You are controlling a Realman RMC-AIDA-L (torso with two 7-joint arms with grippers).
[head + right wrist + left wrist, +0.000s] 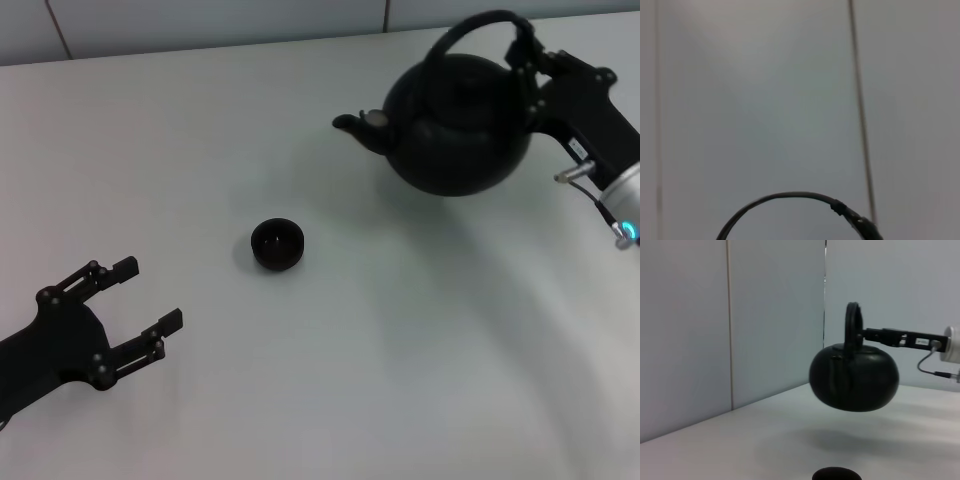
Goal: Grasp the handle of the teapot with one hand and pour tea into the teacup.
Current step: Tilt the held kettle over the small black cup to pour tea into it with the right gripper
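Nearest, low on the robot's left: left gripper point(150, 298), fingers spread wide with nothing between them, hovering or resting over the white table point(400, 360), parked.

Just ahead of and to the right of those open fingers, a little apart: teacup point(277, 244), small, round, black, standing upright on the table. Visible too in the left wrist view as a dark rim at the lower edge point(836, 474).

Farther on, beyond the teacup and well to the right of the left gripper: teapot point(455, 125), round and black, lifted clear of the table, with its shadow on the surface beneath in the left wrist view point(855, 372). Spout pointing left toward the teacup's side, body roughly level or only slightly tipped.

Over the teapot's top: handle point(480, 25), a black arched hoop. Clamped on the handle's right end: right gripper point(525, 55), closed on it, arm reaching in from the right edge.

In the right wrist view, only the handle's arc point(785, 196) against a pale wall point(765, 100).

Farthest back: wall panels behind the table's edge.
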